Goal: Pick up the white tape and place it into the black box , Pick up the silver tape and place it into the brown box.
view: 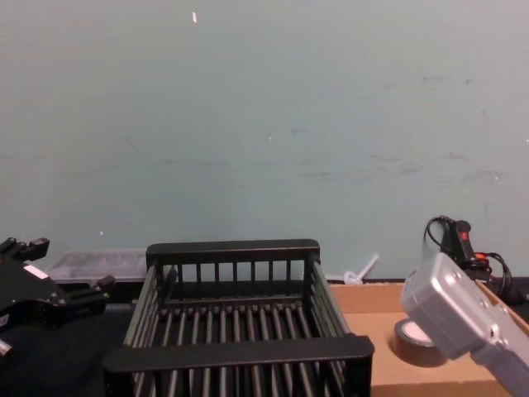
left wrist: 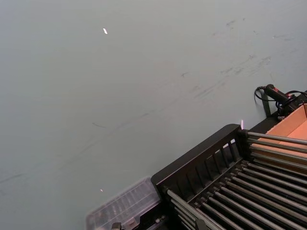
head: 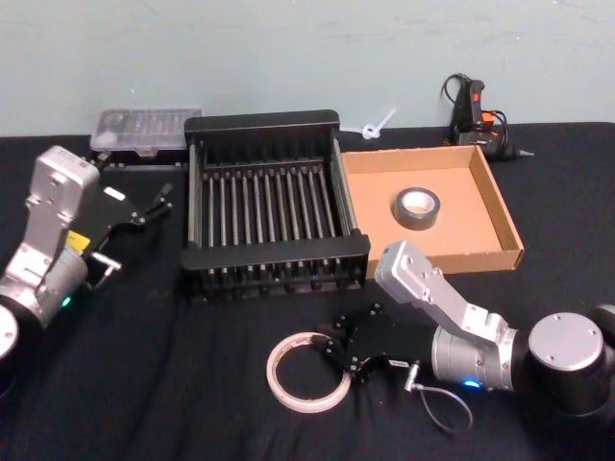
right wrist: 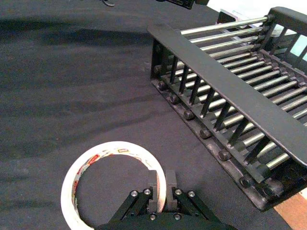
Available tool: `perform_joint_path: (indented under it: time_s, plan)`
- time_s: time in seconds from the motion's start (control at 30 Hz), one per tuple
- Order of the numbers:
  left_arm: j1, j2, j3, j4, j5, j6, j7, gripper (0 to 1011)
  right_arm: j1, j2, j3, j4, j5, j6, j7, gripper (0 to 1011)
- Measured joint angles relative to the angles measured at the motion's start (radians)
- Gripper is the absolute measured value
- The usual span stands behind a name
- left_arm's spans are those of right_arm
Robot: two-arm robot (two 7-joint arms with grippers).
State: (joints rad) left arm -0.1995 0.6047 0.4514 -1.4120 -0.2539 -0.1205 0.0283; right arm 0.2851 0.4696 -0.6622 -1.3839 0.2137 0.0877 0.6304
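Right hand straddles the white tape's rim, fingers closed.

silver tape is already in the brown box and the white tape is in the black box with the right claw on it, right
Not quite. The silver tape does lie in the brown box, but the white tape lies on the table in front of the black box, not in it. The head view shows this; the right claw is at its rim.

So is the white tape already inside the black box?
No: in the head view the white tape lies on the table in front of the black box, with the right gripper at its rim.
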Motion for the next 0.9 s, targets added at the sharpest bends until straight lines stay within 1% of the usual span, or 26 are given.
perform_joint_path:
  time_s: [0.03,0.2,0.43,0.6,0.87,0.9]
  plan:
    - [0.0,0.0,0.0,0.0,0.0,0.0,0.0,1002,0.0,0.0,0.0,0.0,0.0,0.0,0.0,109]
    - [0.0,0.0,0.0,0.0,0.0,0.0,0.0,1001,0.0,0.0,0.0,0.0,0.0,0.0,0.0,92]
    - [0.0,0.0,0.0,0.0,0.0,0.0,0.0,1001,0.0,0.0,0.002,0.0,0.002,0.0,0.003,92]
    - [0.0,0.0,0.0,0.0,0.0,0.0,0.0,1001,-0.004,0.007,0.013,-0.01,0.019,-0.008,0.016,92]
    - [0.0,0.0,0.0,0.0,0.0,0.0,0.0,1001,-0.016,0.041,0.043,-0.073,0.06,-0.024,0.033,92]
    - [0.0,0.0,0.0,0.0,0.0,0.0,0.0,1001,-0.016,0.041,0.043,-0.073,0.06,-0.024,0.033,92]
